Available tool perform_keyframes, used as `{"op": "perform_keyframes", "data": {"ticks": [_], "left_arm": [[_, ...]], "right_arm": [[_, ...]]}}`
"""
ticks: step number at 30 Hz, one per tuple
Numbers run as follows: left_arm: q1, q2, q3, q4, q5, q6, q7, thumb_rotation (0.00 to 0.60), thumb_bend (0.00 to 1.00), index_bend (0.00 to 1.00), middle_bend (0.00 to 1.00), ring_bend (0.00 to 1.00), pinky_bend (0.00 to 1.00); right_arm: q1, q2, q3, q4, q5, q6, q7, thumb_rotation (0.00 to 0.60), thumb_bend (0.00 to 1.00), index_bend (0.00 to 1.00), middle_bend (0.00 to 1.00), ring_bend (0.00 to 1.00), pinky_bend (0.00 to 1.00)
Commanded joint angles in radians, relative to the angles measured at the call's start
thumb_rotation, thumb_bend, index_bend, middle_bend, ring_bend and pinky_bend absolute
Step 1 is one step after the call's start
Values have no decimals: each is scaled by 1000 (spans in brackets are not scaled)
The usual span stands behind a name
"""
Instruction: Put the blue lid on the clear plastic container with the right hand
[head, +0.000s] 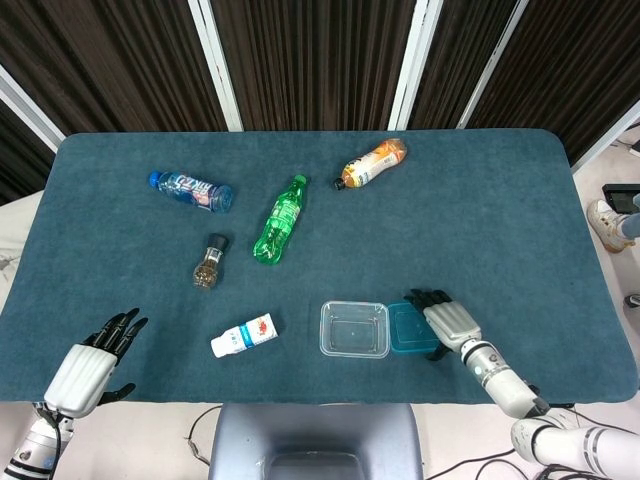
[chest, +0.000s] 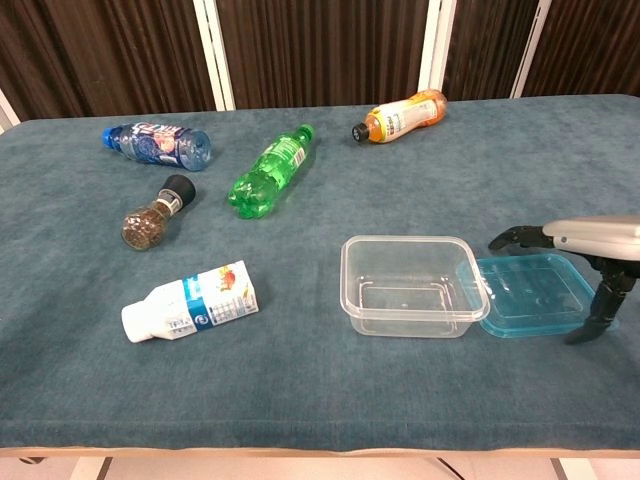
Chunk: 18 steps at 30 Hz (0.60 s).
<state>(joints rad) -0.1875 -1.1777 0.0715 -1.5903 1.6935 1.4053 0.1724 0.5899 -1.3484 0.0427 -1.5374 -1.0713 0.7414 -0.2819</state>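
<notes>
The clear plastic container (head: 354, 329) (chest: 412, 285) stands empty and uncovered near the table's front edge. The blue lid (head: 405, 327) (chest: 530, 294) lies flat on the cloth, touching the container's right side. My right hand (head: 446, 322) (chest: 588, 255) hovers over the lid's right part, fingers spread above it and thumb hanging down at the lid's near right edge; it holds nothing. My left hand (head: 92, 362) rests open at the front left corner, far from both, and shows only in the head view.
A small white milk bottle (chest: 190, 301) lies left of the container. Further back lie a pepper grinder (chest: 155, 212), a green bottle (chest: 269, 170), a blue water bottle (chest: 155, 143) and an orange juice bottle (chest: 402, 116).
</notes>
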Motion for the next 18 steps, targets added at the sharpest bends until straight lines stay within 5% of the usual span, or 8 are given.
{"op": "perform_keyframes", "data": {"ticks": [1,12,18], "left_arm": [[0,0,0,0,0,-1,0,600,338,82,9,86,437],[-1,0,0,-1,-3,-4,3,600,340,91,9,87,437],[0,0,0,0,-4,-3,1,600,339,93,9,86,437]], "right_arm": [[6,-6,-1,3,11,0,-6,600,196,92,127,126,98],[25,-35,-12,17,51,20,-37,600,195,149,216,333,287],[24,-39,-22,16,56,41,-53,600,216,299,383,558,485]]}}
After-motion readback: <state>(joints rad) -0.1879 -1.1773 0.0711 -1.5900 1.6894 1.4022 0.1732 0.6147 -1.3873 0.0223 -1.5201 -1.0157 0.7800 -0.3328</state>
